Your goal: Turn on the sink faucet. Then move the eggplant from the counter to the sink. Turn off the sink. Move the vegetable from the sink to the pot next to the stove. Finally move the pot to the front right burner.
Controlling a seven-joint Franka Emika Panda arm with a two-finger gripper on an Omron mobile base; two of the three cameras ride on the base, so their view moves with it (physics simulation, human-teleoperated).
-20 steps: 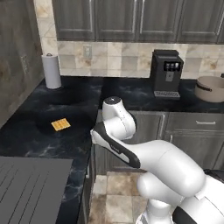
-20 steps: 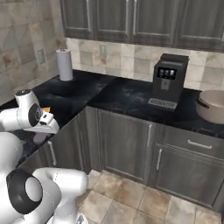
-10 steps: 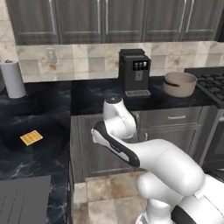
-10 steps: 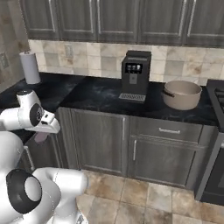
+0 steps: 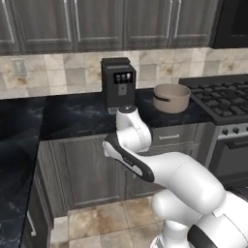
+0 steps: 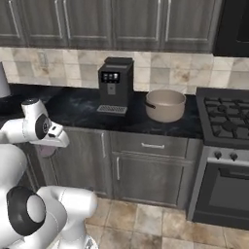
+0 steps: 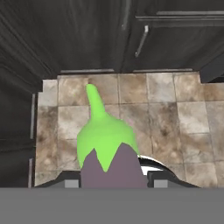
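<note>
In the hand view my gripper [image 7: 113,183] is shut on the eggplant [image 7: 109,144]. It is purple, and its green stem tip points away from the hand, over the tiled floor. In the right base view the hand hangs low in front of the cabinets, with a purplish bit of the eggplant [image 6: 45,149] under it. The beige pot [image 5: 171,98] [image 6: 166,105] stands on the black counter [image 5: 72,116] [image 6: 80,109], just left of the stove [image 5: 220,97] [image 6: 226,119]. The sink and the sink faucet are out of view.
A black coffee machine [image 5: 117,82] [image 6: 115,85] stands on the counter left of the pot. Grey cabinet doors and drawers [image 6: 146,170] run below the counter, and wall cabinets hang above. The oven door [image 6: 228,194] sits under the stove. Tiled floor [image 7: 175,118] lies below the hand.
The whole picture has slid left as the base turns right: the paper towel roll and corner counter moved toward the left edge, and the stove came in. The grip on the eggplant is unchanged.
</note>
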